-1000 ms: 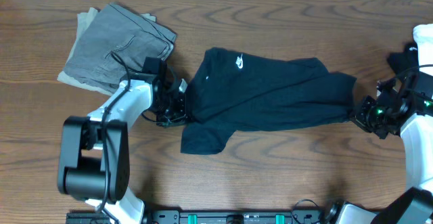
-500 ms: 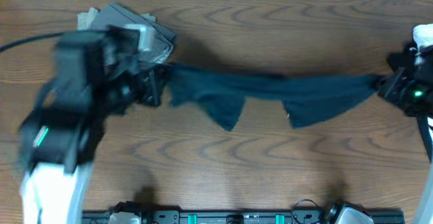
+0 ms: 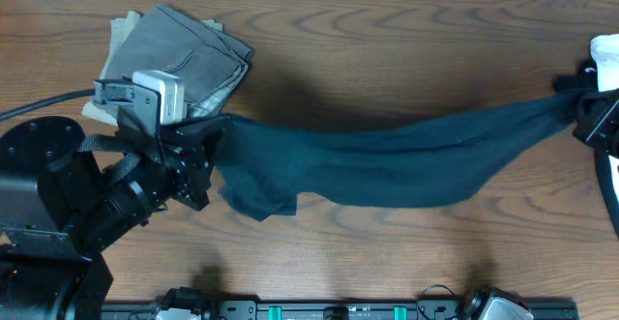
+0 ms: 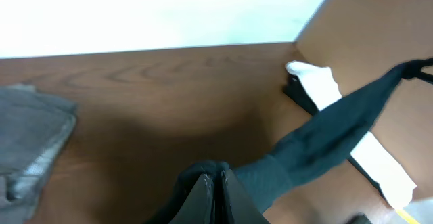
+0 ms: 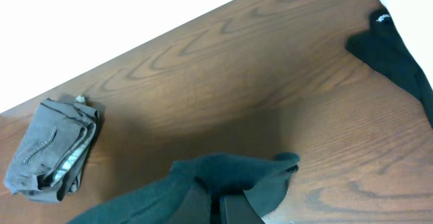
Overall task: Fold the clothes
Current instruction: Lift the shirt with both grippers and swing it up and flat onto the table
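The black T-shirt [image 3: 387, 160] hangs stretched in the air across the table between both grippers, sagging in the middle. Its logo is hidden. My left gripper [image 3: 211, 138] is shut on the shirt's left end, raised above the table beside the grey garment. In the left wrist view the fingers [image 4: 215, 180] pinch the fabric and the shirt [image 4: 325, 139] runs away to the right. My right gripper [image 3: 580, 117] is shut on the shirt's right end at the table's right edge. In the right wrist view the fingers [image 5: 222, 198] are closed under bunched black fabric [image 5: 230, 170].
A folded grey garment [image 3: 179, 59] lies at the back left, also in the right wrist view [image 5: 51, 149]. A white cloth [image 3: 607, 57] and another black garment [image 5: 399, 55] lie at the far right. The wood table [image 3: 387, 252] shows below the shirt.
Both grippers lifted the shirt off the table and pulled it taut between them. The left arm swung up and left.
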`<action>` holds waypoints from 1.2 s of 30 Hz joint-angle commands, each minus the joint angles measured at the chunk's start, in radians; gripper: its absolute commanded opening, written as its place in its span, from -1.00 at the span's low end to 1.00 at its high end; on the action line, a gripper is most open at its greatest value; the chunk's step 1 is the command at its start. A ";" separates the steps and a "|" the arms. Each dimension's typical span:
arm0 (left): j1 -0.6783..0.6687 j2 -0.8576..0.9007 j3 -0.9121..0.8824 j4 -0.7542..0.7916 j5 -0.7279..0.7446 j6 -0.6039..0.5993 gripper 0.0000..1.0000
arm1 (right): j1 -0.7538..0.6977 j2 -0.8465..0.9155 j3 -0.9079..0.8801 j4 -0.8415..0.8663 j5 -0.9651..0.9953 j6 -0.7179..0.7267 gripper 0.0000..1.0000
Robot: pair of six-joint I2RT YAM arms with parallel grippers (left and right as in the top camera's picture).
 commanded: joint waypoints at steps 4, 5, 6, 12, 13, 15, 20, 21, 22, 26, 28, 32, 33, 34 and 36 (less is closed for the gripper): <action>-0.002 -0.006 0.100 -0.060 0.053 0.042 -0.89 | -0.013 -0.044 0.034 -0.024 0.072 -0.019 -0.97; -0.002 -0.004 0.105 -0.059 0.039 0.044 -0.88 | -0.013 -0.049 0.034 -0.022 0.079 -0.018 -0.98; -0.002 -0.002 0.109 -0.056 0.022 0.044 -0.88 | -0.013 -0.052 0.034 -0.017 0.080 -0.018 -0.98; -0.002 0.019 0.122 -0.027 0.023 0.036 -0.88 | -0.013 -0.050 0.036 0.055 0.123 0.007 -0.98; -0.002 0.018 0.132 -0.031 0.039 0.036 -0.88 | -0.013 -0.050 0.043 0.056 0.126 0.022 -0.98; -0.002 0.014 0.160 -0.048 0.066 0.036 -0.88 | -0.013 -0.051 0.068 0.036 0.111 0.027 -0.98; -0.002 0.013 0.257 -0.139 0.066 0.044 -0.88 | -0.013 -0.053 0.159 -0.060 0.146 0.014 -0.98; -0.002 0.013 0.276 -0.156 0.063 0.044 -0.88 | -0.013 -0.056 0.180 -0.085 0.164 0.015 -0.98; -0.002 0.013 0.284 -0.162 0.063 0.044 -0.88 | -0.013 -0.058 0.191 -0.100 0.175 0.015 -0.98; -0.002 0.018 0.290 -0.168 0.062 0.044 -0.88 | -0.013 -0.069 0.213 -0.154 0.187 -0.004 -0.98; -0.002 0.032 0.290 -0.176 0.058 0.044 -0.88 | -0.013 -0.069 0.212 -0.169 0.187 -0.017 -0.98; -0.002 0.089 0.289 -0.211 -0.023 0.044 -0.88 | -0.013 -0.055 0.212 -0.182 0.215 -0.031 -0.96; -0.002 0.111 0.289 -0.217 -0.027 0.044 -0.88 | -0.013 -0.048 0.212 -0.187 0.216 -0.031 -0.96; -0.002 0.135 0.289 -0.220 -0.027 0.043 -0.88 | -0.013 -0.040 0.212 -0.190 0.217 -0.035 -0.97; -0.002 0.193 0.289 -0.220 -0.027 0.044 -0.88 | -0.013 -0.015 0.212 -0.192 0.220 -0.043 -0.97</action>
